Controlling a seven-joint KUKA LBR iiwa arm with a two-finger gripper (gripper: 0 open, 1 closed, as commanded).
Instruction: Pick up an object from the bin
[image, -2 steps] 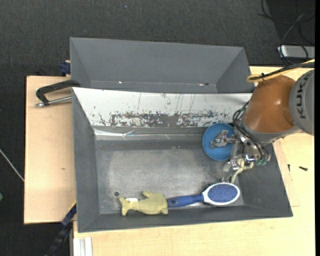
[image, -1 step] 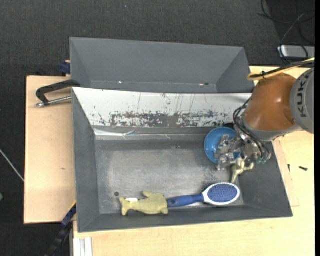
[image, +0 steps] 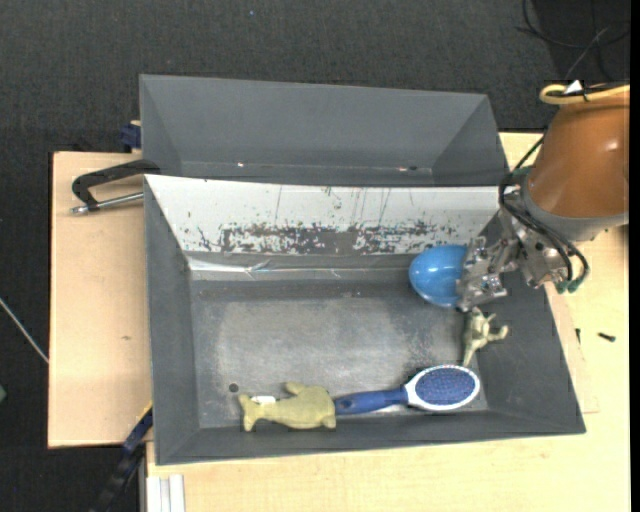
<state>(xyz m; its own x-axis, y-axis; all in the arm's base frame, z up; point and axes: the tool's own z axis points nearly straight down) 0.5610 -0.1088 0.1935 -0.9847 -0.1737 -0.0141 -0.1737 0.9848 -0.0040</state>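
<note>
Though its grip is unclear, end effector (image: 487, 278) flanks blue ball (image: 434, 276) near right wall (image: 535, 385).

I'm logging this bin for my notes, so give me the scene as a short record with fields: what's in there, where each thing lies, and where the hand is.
bin: grey metal, four loose things inside
hand: at the right side, next to the blue ball
blue ball: right rear, against the back wall
small tan thing: just below the hand in the view; cannot tell whether it is held
blue brush: front right, handle pointing left
tan plush toy: along the front wall, at the handle's end
</note>
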